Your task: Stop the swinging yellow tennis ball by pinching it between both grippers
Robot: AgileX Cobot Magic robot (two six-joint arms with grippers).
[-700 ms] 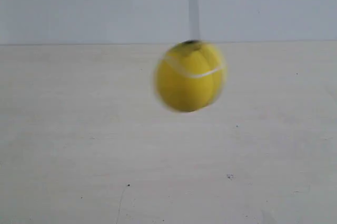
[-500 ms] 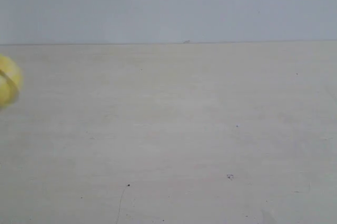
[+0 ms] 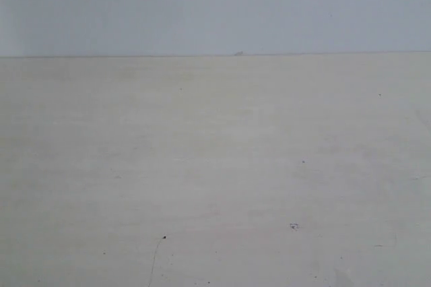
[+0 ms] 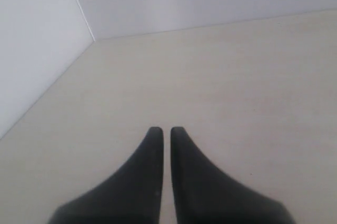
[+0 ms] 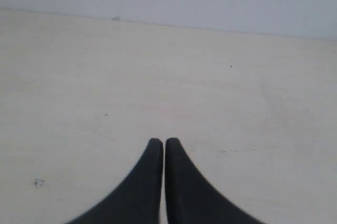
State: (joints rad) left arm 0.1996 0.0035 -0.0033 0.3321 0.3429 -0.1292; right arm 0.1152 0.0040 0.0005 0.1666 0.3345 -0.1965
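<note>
Closed and empty, the left hand (image 4: 166,129) and right hand (image 5: 160,141) hang over the bench (image 3: 215,166); the unseen yellow tennis ball, likely light and springy, wants pinching across its middle.

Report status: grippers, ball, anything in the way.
Left gripper shut, holding nothing; right gripper shut, holding nothing. Yellow tennis ball not in any view. Only bare table ahead, no obstruction seen.
</note>
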